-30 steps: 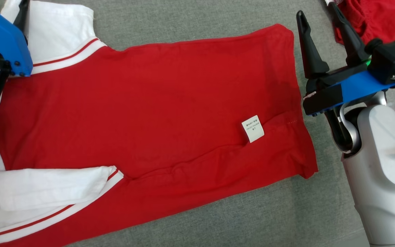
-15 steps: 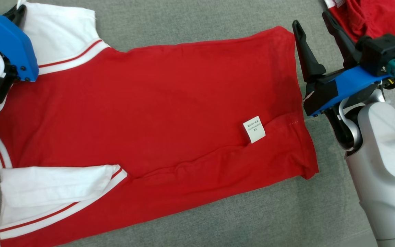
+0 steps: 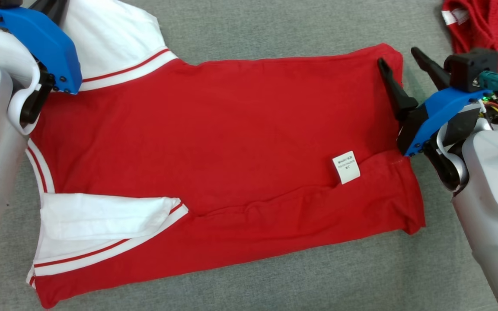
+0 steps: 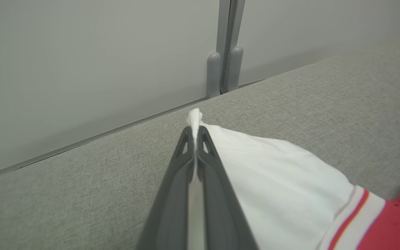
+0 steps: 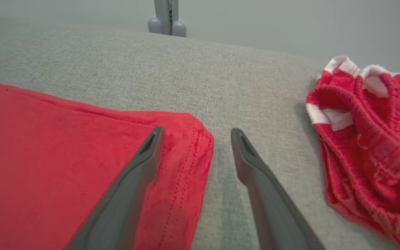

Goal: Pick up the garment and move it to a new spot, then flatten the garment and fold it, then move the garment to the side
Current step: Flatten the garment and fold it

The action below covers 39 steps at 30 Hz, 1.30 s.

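Observation:
The garment [image 3: 231,142] is a red shirt with white sleeves and striped shoulder seams, lying flat on the grey padded surface, a white label [image 3: 346,167] near its hem. In the left wrist view my left gripper [image 4: 195,131] is shut on the tip of the far white sleeve [image 4: 276,180]. Its blue housing [image 3: 41,39] sits at the head view's top left. My right gripper [image 3: 400,62] is open at the garment's far hem corner [image 5: 193,139]. One finger [image 5: 144,156] lies over the red cloth, the other [image 5: 252,163] over bare surface.
A second, crumpled red garment with white trim [image 5: 370,139] lies to the right of my right gripper, also at the head view's top right [image 3: 486,26]. A grey wall with a post [image 4: 225,52] bounds the surface's far edge. The near sleeve [image 3: 106,216] is folded onto the shirt.
My left gripper has shut on the far white sleeve. My right gripper has come in over the hem corner, still open. The head camera has shifted, moving the whole scene rightward.

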### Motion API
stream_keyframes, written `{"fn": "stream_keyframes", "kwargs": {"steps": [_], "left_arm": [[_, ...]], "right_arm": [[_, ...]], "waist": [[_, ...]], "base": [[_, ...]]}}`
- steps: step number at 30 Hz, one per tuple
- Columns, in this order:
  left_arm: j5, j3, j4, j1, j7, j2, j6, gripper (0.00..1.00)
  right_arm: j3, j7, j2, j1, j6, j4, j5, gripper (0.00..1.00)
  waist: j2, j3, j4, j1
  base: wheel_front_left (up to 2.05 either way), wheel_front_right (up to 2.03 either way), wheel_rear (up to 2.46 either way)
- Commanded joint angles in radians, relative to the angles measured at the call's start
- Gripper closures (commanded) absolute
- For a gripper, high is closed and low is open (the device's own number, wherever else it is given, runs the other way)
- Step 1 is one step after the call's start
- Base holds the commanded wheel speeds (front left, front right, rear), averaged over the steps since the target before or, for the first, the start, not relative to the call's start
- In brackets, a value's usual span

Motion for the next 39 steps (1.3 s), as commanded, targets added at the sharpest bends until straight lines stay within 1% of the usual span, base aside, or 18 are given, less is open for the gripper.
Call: {"fn": "stream_keyframes", "kwargs": {"steps": [1,7,8,9,14,20,24,31,34,39], "left_arm": [[-0.007,-0.006,0.000,-0.023,-0.010,-0.001,-0.001,1.00],[-0.027,-0.041,0.007,-0.039,-0.043,-0.014,-0.001,1.00],[-0.028,-0.048,0.006,-0.043,-0.051,-0.016,-0.001,1.00],[-0.031,-0.054,0.006,-0.045,-0.056,-0.018,-0.001,1.00],[-0.051,-0.079,-0.003,-0.051,-0.087,-0.030,-0.001,1.00],[-0.081,-0.095,-0.036,-0.032,-0.153,-0.032,-0.001,1.00],[-0.101,-0.099,-0.079,0.015,-0.207,-0.020,-0.001,1.00],[-0.128,-0.116,-0.183,0.134,-0.266,0.000,0.001,1.00],[-0.134,-0.117,-0.242,0.193,-0.279,0.019,0.018,1.00],[-0.147,-0.128,-0.358,0.315,-0.286,0.050,0.061,1.00]], "right_arm": [[0.006,0.007,-0.010,-0.024,0.000,0.023,0.006,0.00],[0.041,0.010,-0.014,-0.065,0.000,0.129,0.029,0.00],[0.045,0.014,-0.008,-0.072,0.000,0.145,0.042,0.53],[0.053,0.016,-0.010,-0.081,0.000,0.158,0.048,1.00],[0.065,-0.032,-0.025,-0.117,0.000,0.210,0.087,1.00],[0.068,-0.141,-0.035,-0.120,0.000,0.249,0.098,1.00],[0.072,-0.202,-0.041,-0.084,0.000,0.265,0.107,1.00],[0.065,-0.264,-0.058,-0.022,0.000,0.278,0.117,1.00],[0.062,-0.277,-0.061,0.009,0.000,0.278,0.117,1.00],[0.043,-0.291,-0.061,0.062,0.000,0.271,0.104,1.00]], "waist": [[-0.0001,0.003,0.007,0.0000],[-0.0001,0.004,0.029,0.0000],[-0.0001,0.004,0.032,0.0000],[-0.0001,0.005,0.035,0.0000],[-0.0001,0.004,0.051,0.0000],[-0.0001,-0.024,0.075,0.0000],[-0.0001,-0.059,0.094,0.0000],[-0.0001,-0.128,0.135,0.0000],[-0.0001,-0.157,0.149,0.0000],[-0.0001,-0.193,0.170,0.0000]], "base": [[0.00,0.00,0.00],[0.00,0.00,0.00],[0.00,0.00,0.00],[0.00,0.00,0.00],[0.00,0.00,0.00],[0.00,0.00,0.00],[0.00,0.00,0.00],[0.00,0.00,0.00],[0.00,0.00,0.00],[0.00,0.00,0.00]]}}
